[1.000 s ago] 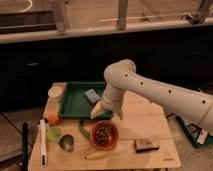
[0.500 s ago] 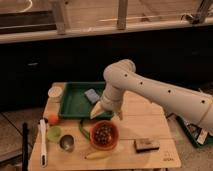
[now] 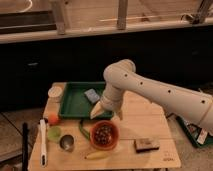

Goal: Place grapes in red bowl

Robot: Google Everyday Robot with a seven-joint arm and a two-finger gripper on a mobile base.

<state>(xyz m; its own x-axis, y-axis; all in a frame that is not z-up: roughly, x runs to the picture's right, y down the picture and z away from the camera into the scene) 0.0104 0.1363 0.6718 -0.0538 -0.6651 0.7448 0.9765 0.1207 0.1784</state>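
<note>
The red bowl point(image 3: 104, 135) stands on the wooden table at front centre. The grapes point(image 3: 103, 132) lie inside it as a dark bumpy cluster. My gripper point(image 3: 107, 115) hangs just above the bowl's far rim, at the end of the white arm that reaches in from the right. Its fingers are spread apart and hold nothing; one pale fingertip point(image 3: 96, 112) shows at the left over the tray's near edge.
A green tray point(image 3: 72, 102) with a blue sponge point(image 3: 92, 95) sits behind the bowl. Left of the bowl are a small orange fruit point(image 3: 52, 119), a light green cup point(image 3: 54, 132), a metal cup point(image 3: 67, 143) and a white-handled tool point(image 3: 42, 142). A banana point(image 3: 97, 155) and a brown block point(image 3: 145, 144) lie at the front.
</note>
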